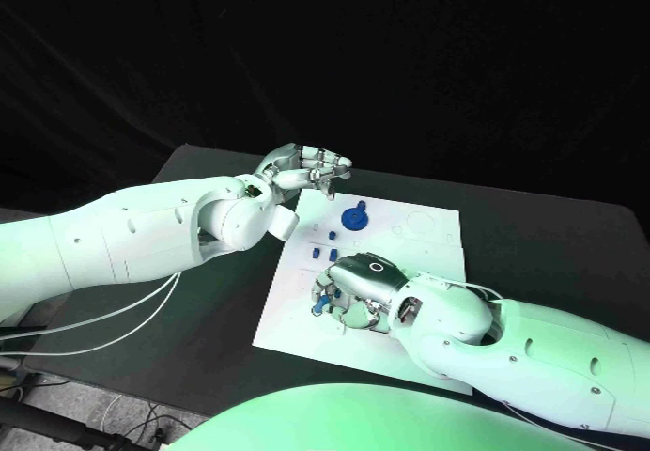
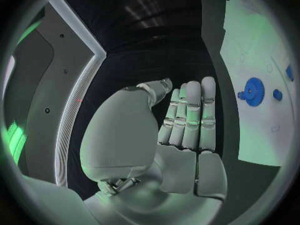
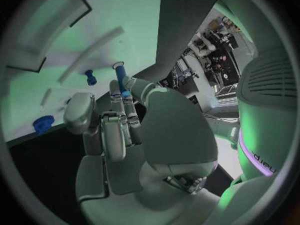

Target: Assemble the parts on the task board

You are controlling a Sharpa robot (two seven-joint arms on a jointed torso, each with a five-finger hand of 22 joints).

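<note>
Table first: the black rectangular tabletop (image 1: 203,178) spreads wide around everything I am steering, with bare dark surface showing beyond the board on the far side and to both sides.

On it lies the flat white rectangular task board (image 1: 420,225), its long edges running away from me. Its far right corner is uncovered, and I see faint outlined recesses there. My right arm crosses the near right corner.

My left hand (image 1: 305,171) hangs over the board's far left corner. In its wrist view the fingers (image 2: 190,112) lie straight and pressed side by side, the thumb curled in beside them, with nothing in them. The board sits off to one side of that palm, apart from it.

My right hand (image 1: 355,287) is held above the near half of the board, palm toward the surface. Its fingers are bunched together and pinch a slim blue peg (image 3: 120,80), which stands up from the fingertips (image 3: 127,97) with a pale tip; I cannot tell whether it touches the board's surface.

A round blue toothed gear (image 1: 355,219) sits on the board between the two hands, clear of both. Just nearer me lie a few small blue pins (image 1: 322,252), well below the right hand's knuckles and not touching them.
</note>
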